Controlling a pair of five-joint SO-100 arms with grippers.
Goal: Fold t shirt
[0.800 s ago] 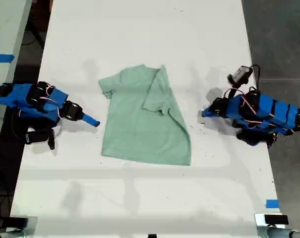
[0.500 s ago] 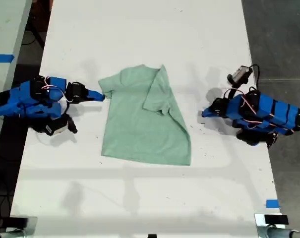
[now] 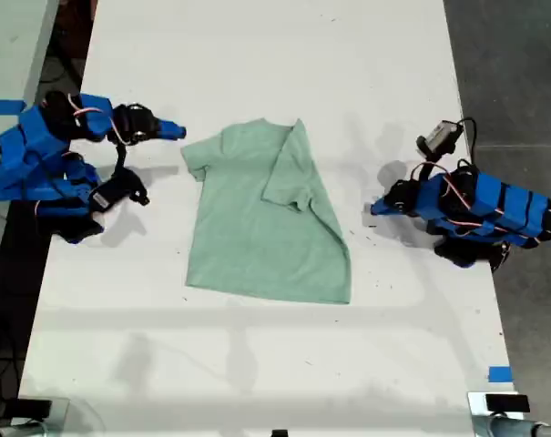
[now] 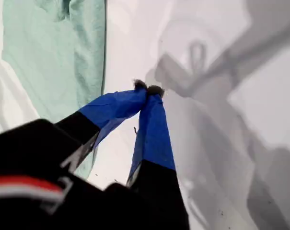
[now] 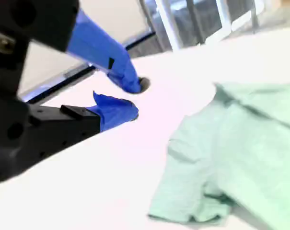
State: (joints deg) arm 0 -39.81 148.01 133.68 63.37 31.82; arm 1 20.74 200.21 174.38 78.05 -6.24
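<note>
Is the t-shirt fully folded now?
No. The t shirt has only one sleeve side folded over; the rest lies spread flat.

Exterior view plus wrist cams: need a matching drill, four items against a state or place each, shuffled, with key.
Things:
1. my first gripper, blue
2. my second gripper, blue
3. pale mint-green cloth t shirt
4. small blue tape piece

States or places:
A. one sleeve folded in over the front
B. jaws slightly apart, raised near the flat sleeve
C. exterior view's lower right
D. jaws shut on nothing, beside the shirt's folded side

Pairs: 1-D, 2-B, 3-A, 4-C
</note>
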